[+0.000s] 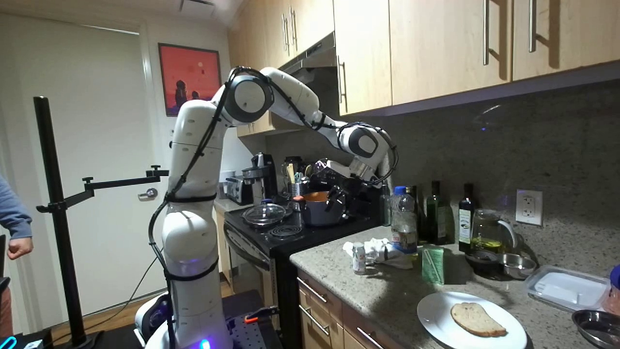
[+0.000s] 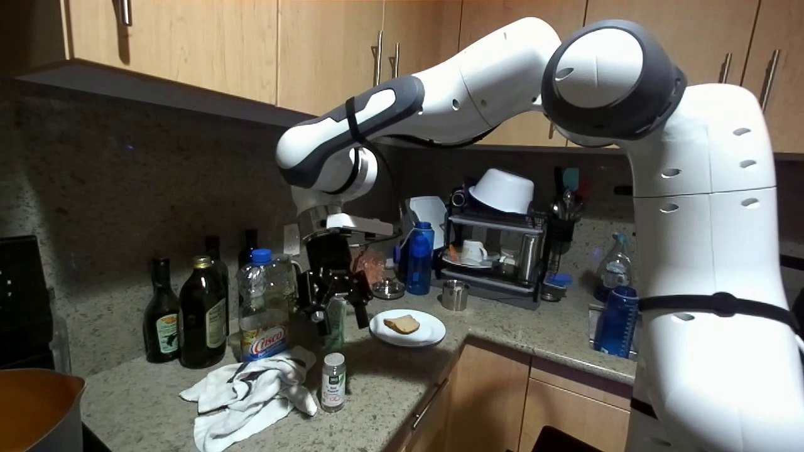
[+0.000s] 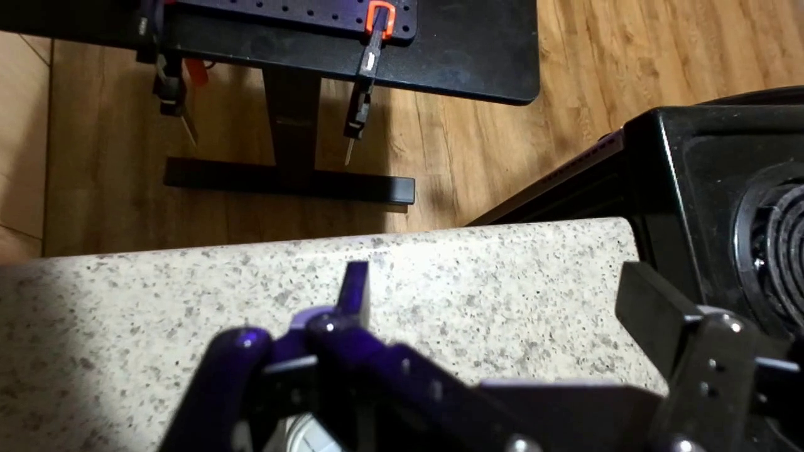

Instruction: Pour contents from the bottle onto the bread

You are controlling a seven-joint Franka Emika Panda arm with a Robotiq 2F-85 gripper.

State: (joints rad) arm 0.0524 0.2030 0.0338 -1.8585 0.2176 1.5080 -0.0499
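The hand (image 3: 505, 301) hangs over the speckled counter (image 3: 477, 260), its fingers (image 3: 656, 317) wide apart with only air between.

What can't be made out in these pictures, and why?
Small labelled bottle, in an exterior view: fine print too small to read.
Green box, in an exterior view: partly behind the gripper.
Pale round thing, in the wrist view: mostly hidden by the gripper, unidentified.
Pot, in an exterior view: cut off by the left edge.
Person, in an exterior view: cut off by the left edge.
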